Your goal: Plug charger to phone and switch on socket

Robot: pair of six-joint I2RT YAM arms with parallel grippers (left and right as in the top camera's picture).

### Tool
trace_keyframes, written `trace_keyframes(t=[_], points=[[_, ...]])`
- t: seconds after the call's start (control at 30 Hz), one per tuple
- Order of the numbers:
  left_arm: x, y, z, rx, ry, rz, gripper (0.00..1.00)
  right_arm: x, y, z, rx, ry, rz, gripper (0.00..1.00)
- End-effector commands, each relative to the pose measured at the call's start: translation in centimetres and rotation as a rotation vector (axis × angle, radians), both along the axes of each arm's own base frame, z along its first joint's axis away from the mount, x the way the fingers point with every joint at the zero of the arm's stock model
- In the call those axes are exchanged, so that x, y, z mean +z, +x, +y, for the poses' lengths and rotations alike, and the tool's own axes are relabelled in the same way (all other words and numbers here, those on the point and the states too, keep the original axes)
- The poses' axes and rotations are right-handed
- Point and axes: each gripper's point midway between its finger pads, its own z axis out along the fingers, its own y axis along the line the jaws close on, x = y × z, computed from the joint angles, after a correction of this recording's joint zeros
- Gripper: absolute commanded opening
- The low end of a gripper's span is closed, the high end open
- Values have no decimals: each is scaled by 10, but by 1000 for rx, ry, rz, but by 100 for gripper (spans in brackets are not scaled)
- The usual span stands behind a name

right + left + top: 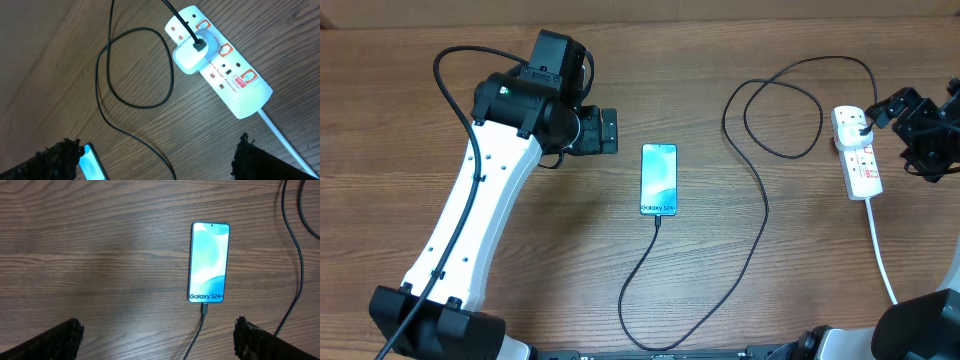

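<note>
Left wrist view.

Left jaws: spread wide, holding nothing.

Item 1, phone [209, 262]: lies flat and face up on the table [100, 255], ahead of the jaws and nearer the right tip, screen lit. It is slim, rigid and glass-faced. Judged light, slippery and apt to skid, so take it across the long edges, never on the screen.

Item 2, charger [204, 310]: the connector tip sits in the phone's near end, and the cable runs back between the two tips. It is very thin and limp, and judged to hold no shape. Grip the stiff connector shell, not the cord.

Right wrist view.

Right jaws: likewise wide, empty.

Item 3, socket [235, 80]: lies diagonally ahead of the jaws, toward the right tip. The charger's white plug [192, 54] is seated in it, and a loose cable loop lies ahead of the left tip. Rigid plastic, judged light and likely to slide under a sideways push, so press a switch straight down. How the switches stand cannot be told.
</note>
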Motion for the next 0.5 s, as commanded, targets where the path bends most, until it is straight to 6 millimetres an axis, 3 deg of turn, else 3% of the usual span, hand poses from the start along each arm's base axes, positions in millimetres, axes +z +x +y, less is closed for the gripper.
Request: trace_keyframes(t=[0.0, 0.27, 0.47], points=[[10, -1, 3, -16, 10, -36, 100, 10, 3, 0, 2, -11, -30, 100], [16, 0, 9, -1, 39, -66, 99, 10, 3, 0, 2, -11, -30, 100], [54, 6, 29, 55, 93, -240, 100, 10, 3, 0, 2, -11, -30, 100]])
